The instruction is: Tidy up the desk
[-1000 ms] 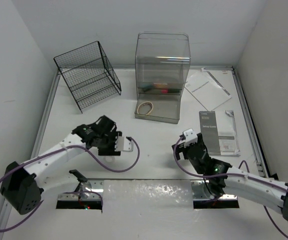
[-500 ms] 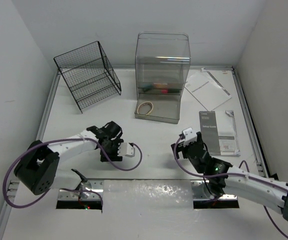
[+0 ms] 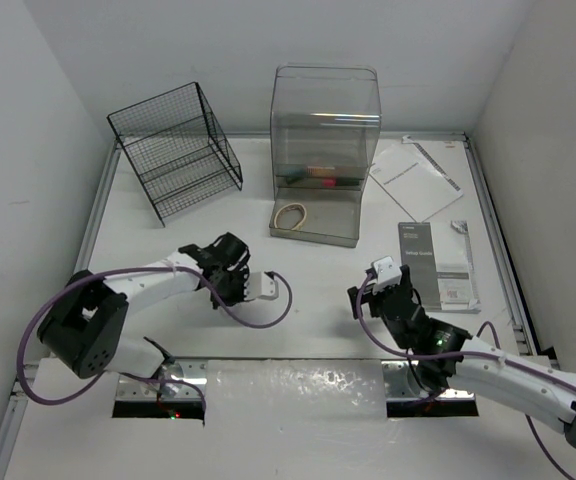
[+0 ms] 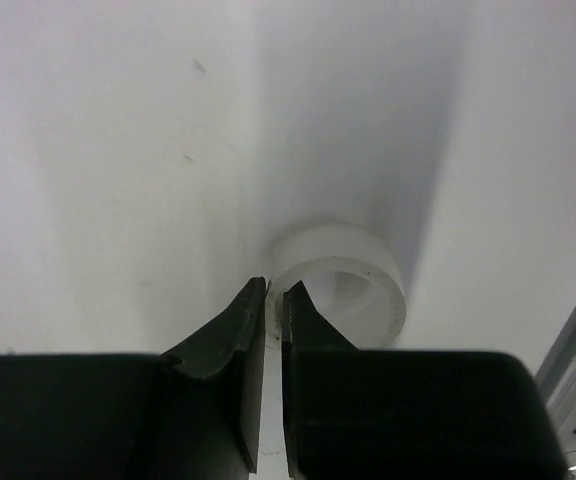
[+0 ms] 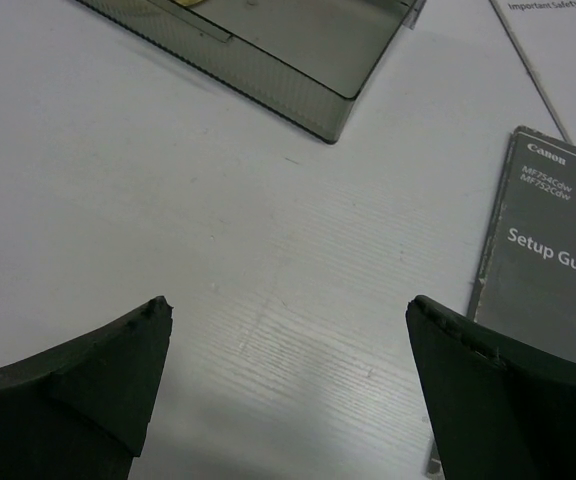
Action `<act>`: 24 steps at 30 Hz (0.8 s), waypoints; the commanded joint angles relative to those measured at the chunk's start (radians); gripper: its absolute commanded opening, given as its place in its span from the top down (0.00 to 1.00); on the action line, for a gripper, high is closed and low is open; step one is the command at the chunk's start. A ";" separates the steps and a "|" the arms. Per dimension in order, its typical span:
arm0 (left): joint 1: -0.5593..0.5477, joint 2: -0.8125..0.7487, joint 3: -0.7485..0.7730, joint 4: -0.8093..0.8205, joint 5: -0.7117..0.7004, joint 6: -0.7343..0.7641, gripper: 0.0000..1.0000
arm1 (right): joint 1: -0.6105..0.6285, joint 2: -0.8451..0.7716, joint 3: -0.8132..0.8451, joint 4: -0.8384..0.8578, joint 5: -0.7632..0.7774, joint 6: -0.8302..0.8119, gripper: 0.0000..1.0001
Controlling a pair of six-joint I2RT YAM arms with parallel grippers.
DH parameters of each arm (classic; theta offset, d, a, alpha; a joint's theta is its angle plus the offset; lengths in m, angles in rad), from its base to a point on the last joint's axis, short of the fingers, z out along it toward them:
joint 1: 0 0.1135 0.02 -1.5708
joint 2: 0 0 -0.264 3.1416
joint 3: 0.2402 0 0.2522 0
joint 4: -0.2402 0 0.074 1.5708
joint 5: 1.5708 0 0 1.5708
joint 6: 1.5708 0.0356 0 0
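Observation:
The desk (image 3: 308,275) is a white tabletop with a pale rim. My left gripper (image 4: 273,290) is low over it, left of centre (image 3: 230,282), with its jaws shut on the far wall of a small translucent white ring (image 4: 358,262). In the top view the gripper body hides the ring. At front right my right gripper (image 5: 288,302) hovers open over bare desk (image 3: 380,288), with nothing between its fingers.
A grey "Setup Guide" booklet (image 3: 435,262) lies just right of the right gripper, also in the right wrist view (image 5: 553,255). A white leaflet (image 3: 415,180) lies behind it. A clear bin (image 3: 324,130) stands at back centre, a rubber band (image 3: 290,215) on its tray. A black wire rack (image 3: 178,150) stands back left.
My left gripper has shifted a little right, come down and shut on the white ring. My right arm has barely moved and stays open.

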 commanded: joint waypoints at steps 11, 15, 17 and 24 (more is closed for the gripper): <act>-0.021 0.262 0.718 0.319 -0.025 -0.507 1.00 | 0.004 -0.009 0.026 -0.135 0.258 0.167 0.01; -0.049 0.518 0.979 0.286 -0.048 -0.535 1.00 | 0.003 -0.023 0.024 -0.207 0.270 0.219 0.01; -0.070 0.573 1.018 0.291 -0.087 -0.526 1.00 | 0.003 -0.039 0.011 -0.205 0.259 0.217 0.01; -0.145 0.754 1.111 0.316 -0.254 -0.455 1.00 | 0.003 -0.064 -0.005 -0.182 0.261 0.201 0.01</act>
